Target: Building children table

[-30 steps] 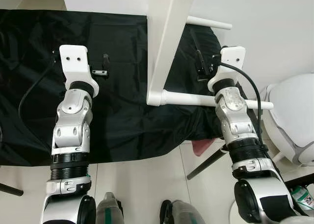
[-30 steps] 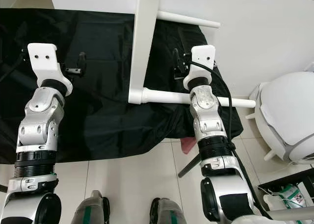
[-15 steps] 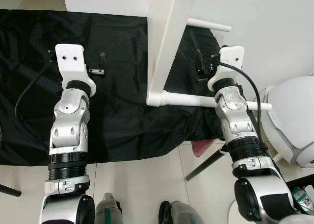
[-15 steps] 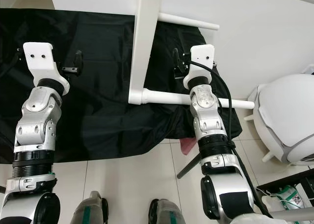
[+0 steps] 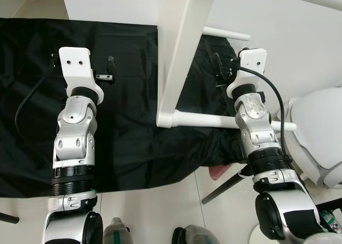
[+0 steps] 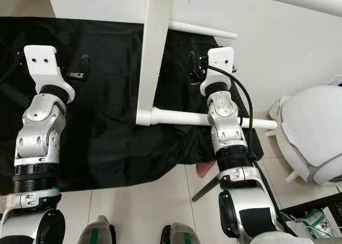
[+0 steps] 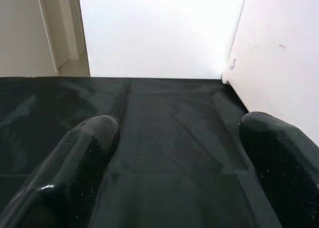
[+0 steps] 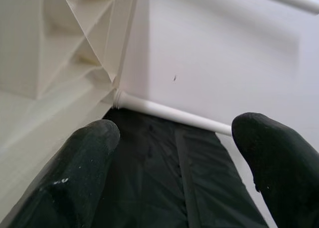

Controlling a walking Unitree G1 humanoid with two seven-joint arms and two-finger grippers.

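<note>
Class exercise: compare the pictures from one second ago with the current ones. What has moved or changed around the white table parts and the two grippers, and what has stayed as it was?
The head camera shifted a little, so the whole scene sits lower. The left gripper drew slightly toward the robot's left over the black cloth. The right gripper keeps its place beside the white table leg. Both grippers stay open and empty; tabletop and white leg lie as before.

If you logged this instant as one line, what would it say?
left tool: open, over black cloth | right tool: open, over cloth beside white table leg | white rod: joins tabletop's corner | nothing held
</note>
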